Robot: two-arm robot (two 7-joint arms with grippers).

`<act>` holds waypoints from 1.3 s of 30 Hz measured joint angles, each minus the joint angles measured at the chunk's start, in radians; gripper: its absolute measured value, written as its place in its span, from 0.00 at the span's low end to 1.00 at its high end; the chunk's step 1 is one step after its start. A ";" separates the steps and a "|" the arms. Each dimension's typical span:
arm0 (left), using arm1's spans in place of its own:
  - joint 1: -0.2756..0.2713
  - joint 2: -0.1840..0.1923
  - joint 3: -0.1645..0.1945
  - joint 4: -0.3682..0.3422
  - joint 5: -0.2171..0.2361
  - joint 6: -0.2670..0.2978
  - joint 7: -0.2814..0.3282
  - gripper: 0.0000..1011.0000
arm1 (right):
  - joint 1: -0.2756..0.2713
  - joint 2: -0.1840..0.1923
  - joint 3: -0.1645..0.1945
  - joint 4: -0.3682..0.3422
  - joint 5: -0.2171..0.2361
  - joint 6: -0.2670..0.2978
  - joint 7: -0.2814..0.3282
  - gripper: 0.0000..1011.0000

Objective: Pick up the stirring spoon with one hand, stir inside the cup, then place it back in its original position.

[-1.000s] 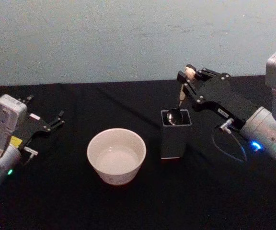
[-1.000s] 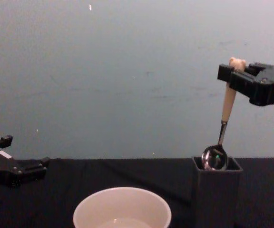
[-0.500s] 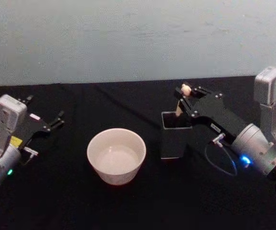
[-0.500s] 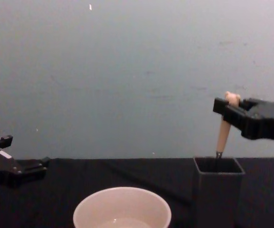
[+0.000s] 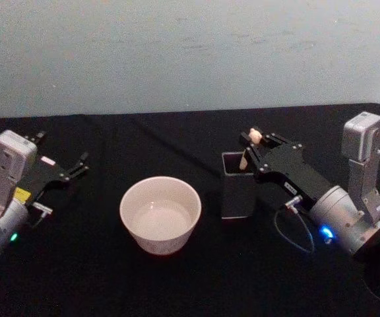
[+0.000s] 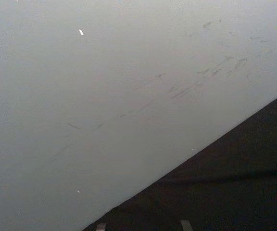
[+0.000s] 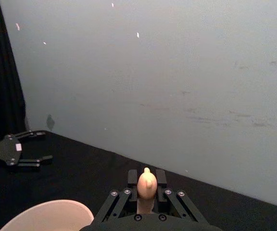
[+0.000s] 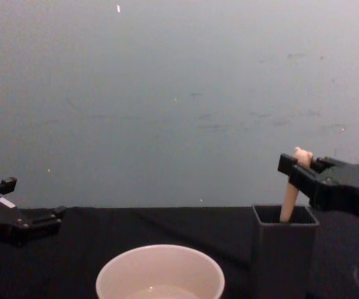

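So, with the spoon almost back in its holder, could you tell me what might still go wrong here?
1. The right gripper grips the spoon near its top, and the spoon leans in the holder; pulling away before opening fully could drag it out.
2. The holder is tall and narrow, so a sideways nudge could tip it toward the cup beside it.

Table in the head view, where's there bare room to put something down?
Bare black table runs along the near edge in front of the cup, and between the cup and the left gripper. It is crowded on the right, where the right gripper holds the stirring spoon in the dark holder.
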State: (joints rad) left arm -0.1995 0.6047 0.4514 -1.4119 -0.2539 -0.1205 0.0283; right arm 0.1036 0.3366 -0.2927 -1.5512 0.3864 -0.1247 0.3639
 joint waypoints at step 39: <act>0.000 0.000 0.000 0.000 0.000 0.000 0.000 0.99 | 0.009 -0.035 0.009 0.061 -0.037 0.008 -0.019 0.44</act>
State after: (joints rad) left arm -0.1996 0.6047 0.4514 -1.4120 -0.2539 -0.1205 0.0283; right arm 0.1129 0.3012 -0.2836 -1.4899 0.3492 -0.1163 0.3450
